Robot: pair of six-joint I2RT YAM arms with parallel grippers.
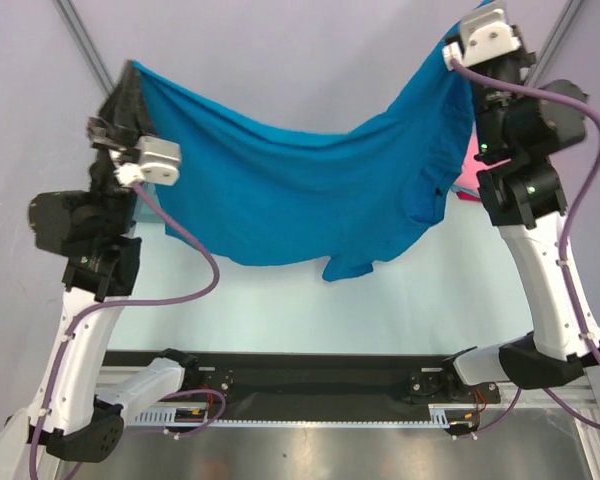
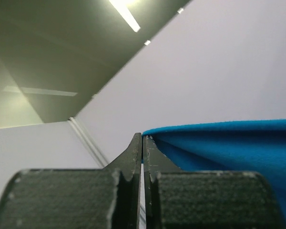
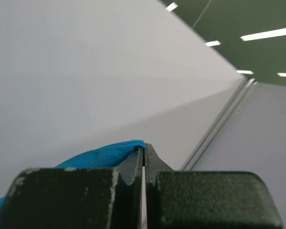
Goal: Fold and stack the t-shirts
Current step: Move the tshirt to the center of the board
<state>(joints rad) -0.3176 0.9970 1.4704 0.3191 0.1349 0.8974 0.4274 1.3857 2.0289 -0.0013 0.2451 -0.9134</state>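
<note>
Blue t-shirt (image 1: 310, 190) aloft, left claw (image 2: 142, 142) and right claw (image 3: 144, 149) seemingly clamped on its corners.

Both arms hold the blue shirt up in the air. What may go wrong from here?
1. The left gripper and the right gripper each pinch only a thin edge of the blue t-shirt, so a corner may slip out.
2. The shirt sags in the middle and hangs unevenly, so it may land creased on the table.

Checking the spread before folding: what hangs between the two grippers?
Only the blue t-shirt, sagging from the left gripper to the right gripper, both shut on its edge; the top view shows it.
</note>
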